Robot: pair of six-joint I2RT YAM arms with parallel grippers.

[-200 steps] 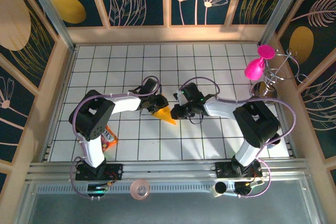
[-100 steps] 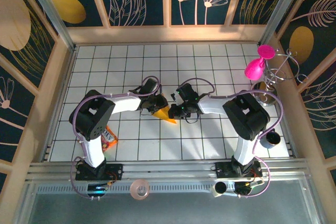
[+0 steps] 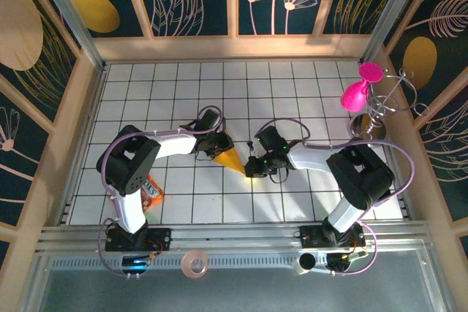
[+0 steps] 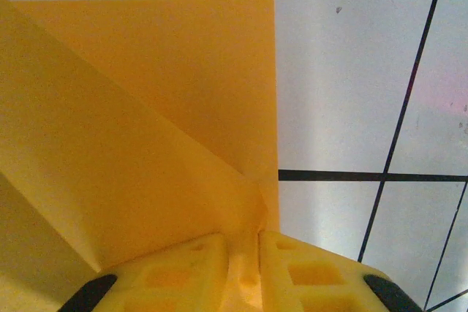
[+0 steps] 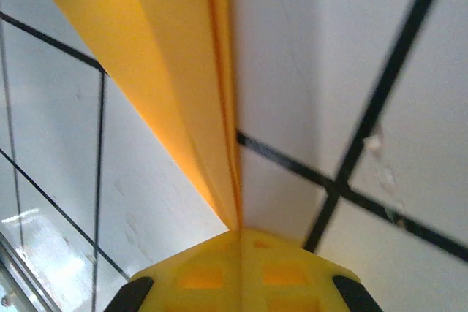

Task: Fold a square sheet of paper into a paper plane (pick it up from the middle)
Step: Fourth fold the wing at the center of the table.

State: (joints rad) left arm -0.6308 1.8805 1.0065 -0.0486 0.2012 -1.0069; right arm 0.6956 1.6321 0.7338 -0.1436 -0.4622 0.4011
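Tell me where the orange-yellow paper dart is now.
Mid-table in the top view, the orange-yellow paper dart is held between the left claw at its wide end and the right claw at its tip.

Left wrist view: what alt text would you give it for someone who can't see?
A folded sheet of orange-yellow paper is pinched at its crease between the two yellow fingers of the left gripper at the bottom edge. Behind it lies a white tiled table with black grid lines.

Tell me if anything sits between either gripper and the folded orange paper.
Nothing visible does. The left gripper is pinching the folded paper at its wide end, and the right gripper is clamped on its narrow tip.
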